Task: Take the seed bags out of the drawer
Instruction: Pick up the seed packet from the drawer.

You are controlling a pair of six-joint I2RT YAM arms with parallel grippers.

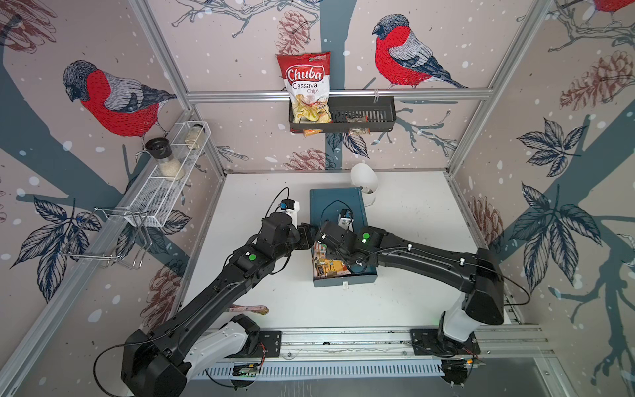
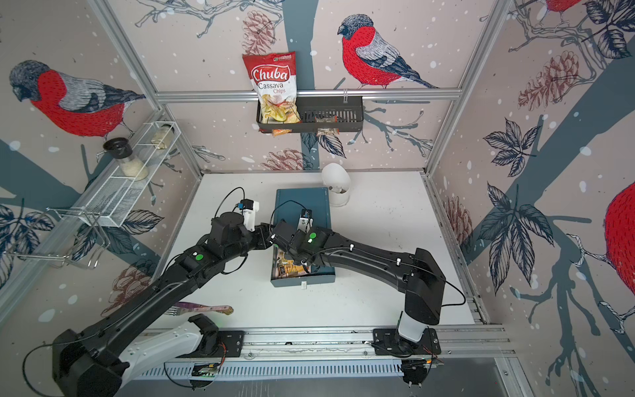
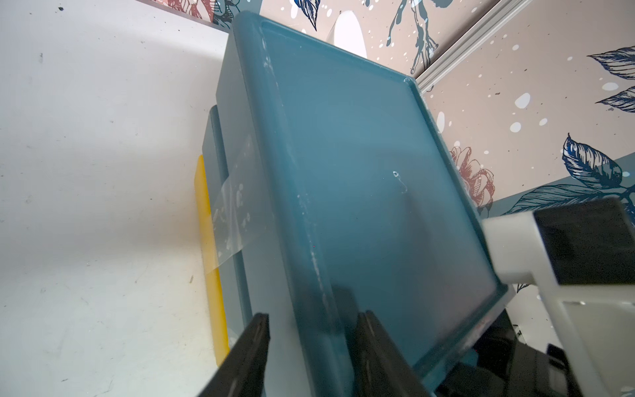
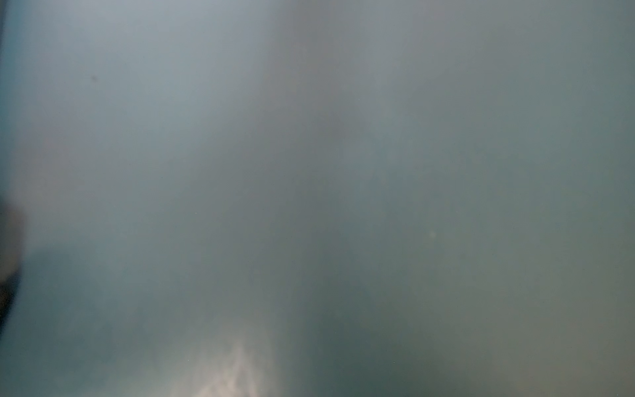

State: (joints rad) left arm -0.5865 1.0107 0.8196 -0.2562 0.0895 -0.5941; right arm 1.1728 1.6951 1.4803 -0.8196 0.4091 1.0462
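A teal plastic drawer (image 1: 345, 279) stands pulled out of its teal plastic cabinet (image 1: 336, 202) on the white counter (image 1: 412, 206). An orange-yellow glossy seed bag with a shop drawing (image 1: 329, 267) lies flat inside it, and any other bags are hidden. The left gripper (image 3: 312, 347) pinches the cabinet's edge, which should brace the box against sliding. The right gripper (image 1: 320, 241) reaches down into the drawer beneath its own wrist; I cannot tell whether it is open or closed. A thin, slick packet probably needs a pinch at a raised edge, then a straight lift clear of the drawer walls.
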